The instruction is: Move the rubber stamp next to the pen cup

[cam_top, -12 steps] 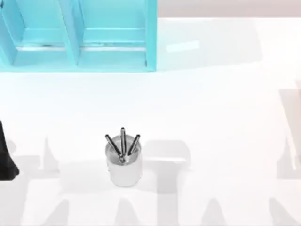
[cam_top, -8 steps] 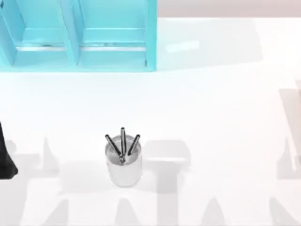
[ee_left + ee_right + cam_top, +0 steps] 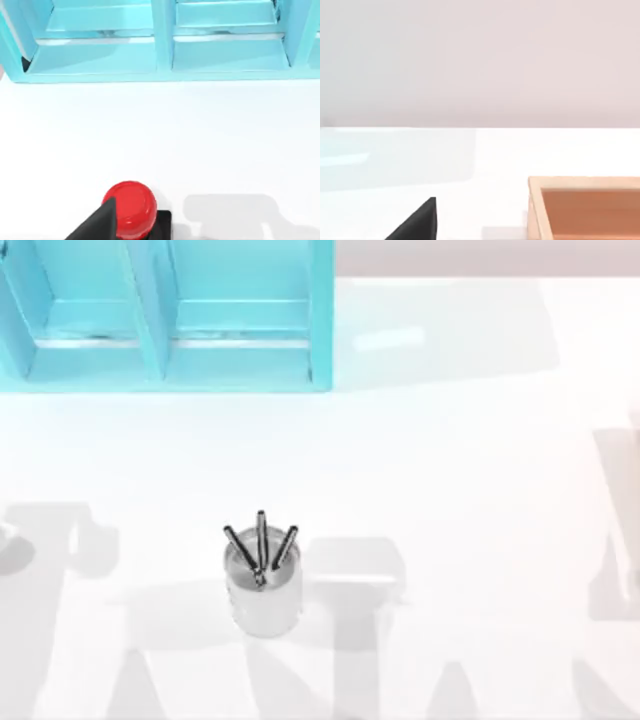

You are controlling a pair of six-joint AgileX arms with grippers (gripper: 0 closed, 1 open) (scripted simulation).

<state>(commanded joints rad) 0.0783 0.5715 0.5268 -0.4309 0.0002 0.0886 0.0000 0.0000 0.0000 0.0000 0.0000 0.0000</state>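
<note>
Our left end effector (image 3: 107, 225) appears in the left wrist view as one black wedge-shaped finger (image 3: 97, 226) lying against the side of the rubber stamp (image 3: 131, 210), a small stamp with a glossy red rounded knob on a black square block base. The opposing finger is out of frame, so we cannot tell whether the end effector is apart, together, or clamped on the stamp; the finger appears to touch the knob, though the edge of the frame cuts this contact off.

The stamp sits upright on the white bench (image 3: 200, 140), well apart from the large turquoise shelf unit (image 3: 165, 45) that stands at the far edge of the bench.

In the top view, the pen cup (image 3: 262, 585), a short silvery-white cylinder with three dark grey metallic pens (image 3: 261, 540) fanning out of it, stands upright on the bench, left of centre and toward the near edge. The shelf unit occupies the far left corner.

In the right wrist view, our right end effector shows one black finger (image 3: 417, 224) above the bench, near a shallow orange-brown tray (image 3: 585, 207). Its state cannot be determined either.
</note>
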